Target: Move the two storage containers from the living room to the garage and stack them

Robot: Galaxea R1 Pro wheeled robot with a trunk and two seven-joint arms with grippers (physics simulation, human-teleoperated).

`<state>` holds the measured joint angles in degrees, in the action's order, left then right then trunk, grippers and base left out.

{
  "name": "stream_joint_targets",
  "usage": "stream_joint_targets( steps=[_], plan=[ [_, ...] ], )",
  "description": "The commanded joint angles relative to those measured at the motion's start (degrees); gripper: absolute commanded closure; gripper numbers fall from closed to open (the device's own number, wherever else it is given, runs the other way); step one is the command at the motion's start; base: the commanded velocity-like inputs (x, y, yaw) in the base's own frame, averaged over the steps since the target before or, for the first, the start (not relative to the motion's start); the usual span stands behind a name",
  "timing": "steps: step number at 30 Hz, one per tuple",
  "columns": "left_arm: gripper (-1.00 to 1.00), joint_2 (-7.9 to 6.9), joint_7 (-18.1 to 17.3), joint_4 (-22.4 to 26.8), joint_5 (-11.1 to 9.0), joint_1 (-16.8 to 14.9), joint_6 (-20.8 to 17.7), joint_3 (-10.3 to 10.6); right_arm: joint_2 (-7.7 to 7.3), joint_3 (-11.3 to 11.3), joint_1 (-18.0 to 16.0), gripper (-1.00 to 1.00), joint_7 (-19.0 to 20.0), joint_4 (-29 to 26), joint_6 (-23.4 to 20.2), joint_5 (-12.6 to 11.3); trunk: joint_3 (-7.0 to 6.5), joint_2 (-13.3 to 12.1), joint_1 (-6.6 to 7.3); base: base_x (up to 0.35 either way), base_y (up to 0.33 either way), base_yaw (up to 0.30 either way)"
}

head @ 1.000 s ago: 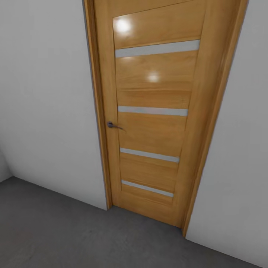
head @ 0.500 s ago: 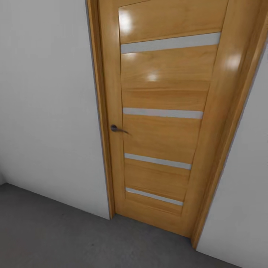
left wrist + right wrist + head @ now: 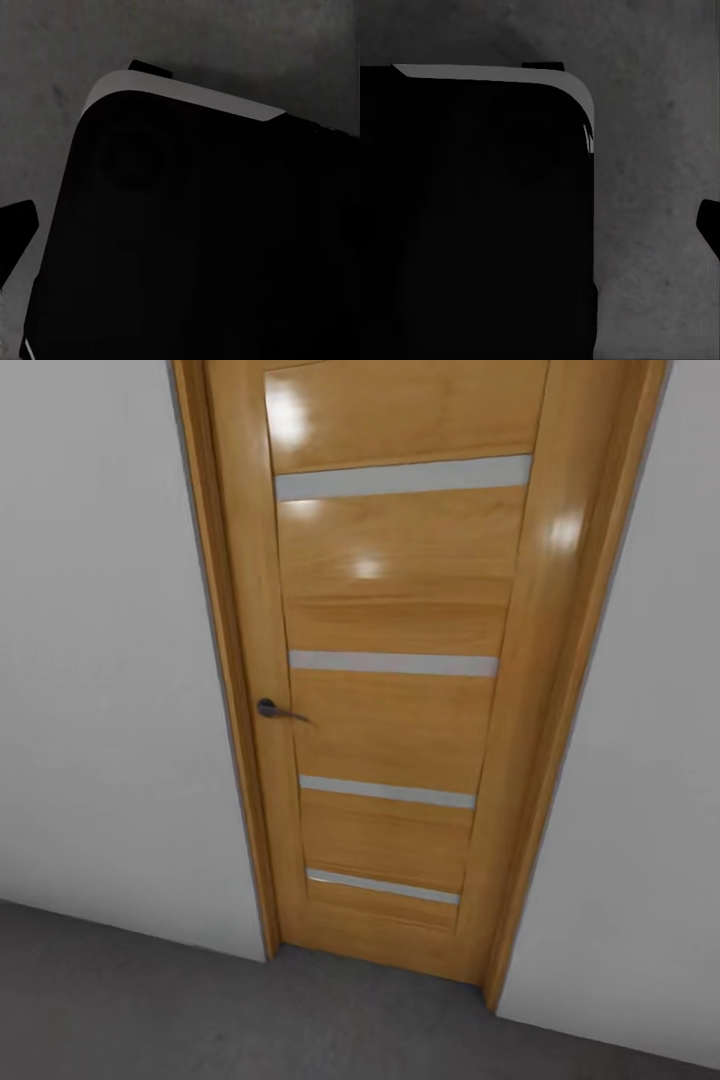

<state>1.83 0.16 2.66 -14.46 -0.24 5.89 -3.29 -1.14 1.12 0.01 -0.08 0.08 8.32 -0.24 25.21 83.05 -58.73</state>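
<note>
Head view faces a closed wooden door [image 3: 385, 690] with a dark handle [image 3: 270, 709], grey floor [image 3: 150, 1000] below. Can't tell either tool's opening; wrist views look down past a black body [image 3: 195, 247].

i'm looking at a bare garage-like room in a house: a closed wooden slatted door [image 3: 385, 690] with a dark lever handle [image 3: 272, 709], plain white-grey walls [image 3: 100, 660], and a dark grey concrete-like floor [image 3: 150, 1010].
</note>
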Motion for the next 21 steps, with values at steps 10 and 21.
stream_joint_targets(
  steps=[10, 21],
  plan=[
    [-1.0, -0.07, 0.02, 0.06, -0.13, -0.02, 0.18, -0.31, -0.05, 0.12, -0.01, -1.0, -0.01, 0.01, 0.06, 0.02, 0.05, 0.03, 0.0, 0.0, 0.0, -0.215],
    [-1.0, -0.07, 0.02, 0.04, -0.13, -0.02, 0.18, -0.31, -0.1, 0.19, -0.01, -1.0, -0.01, 0.01, -0.44, 0.15, 0.05, 0.03, 0.0, 0.0, 0.0, -0.016]
  ],
)
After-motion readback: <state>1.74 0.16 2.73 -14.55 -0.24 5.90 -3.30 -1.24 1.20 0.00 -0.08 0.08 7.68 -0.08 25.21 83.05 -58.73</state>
